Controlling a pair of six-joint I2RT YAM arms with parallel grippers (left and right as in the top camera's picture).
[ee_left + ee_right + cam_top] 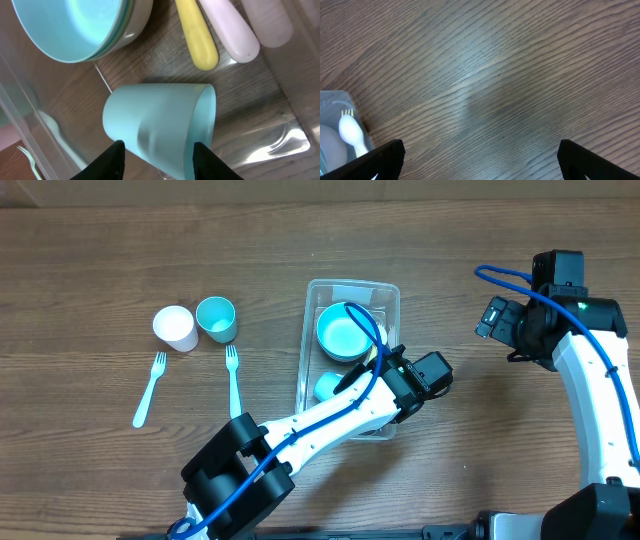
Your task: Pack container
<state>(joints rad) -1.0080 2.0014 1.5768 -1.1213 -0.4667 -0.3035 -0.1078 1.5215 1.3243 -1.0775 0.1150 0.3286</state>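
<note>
The clear container (386, 292) sits mid-table, its wall (20, 125) also in the left wrist view. Inside are stacked teal bowls (345, 332) (75, 25), a yellow utensil handle (197, 37), a pale pink one (232, 32), and a teal cup (160, 125) lying on its side on the floor (328, 387). My left gripper (157, 145) reaches into the container (355, 375), its jaws partly apart just over the cup. The cup is wider than the gap and lies beyond the tips. My right gripper (480, 155) (495, 318) stands wide open over bare table, right of the container.
A white cup (174, 328) and a teal cup (216, 318) stand upright left of the container. Two pale teal forks (148, 390) (233, 380) lie in front of them. The right wrist view catches a container corner (332, 107) with a white fork (352, 132).
</note>
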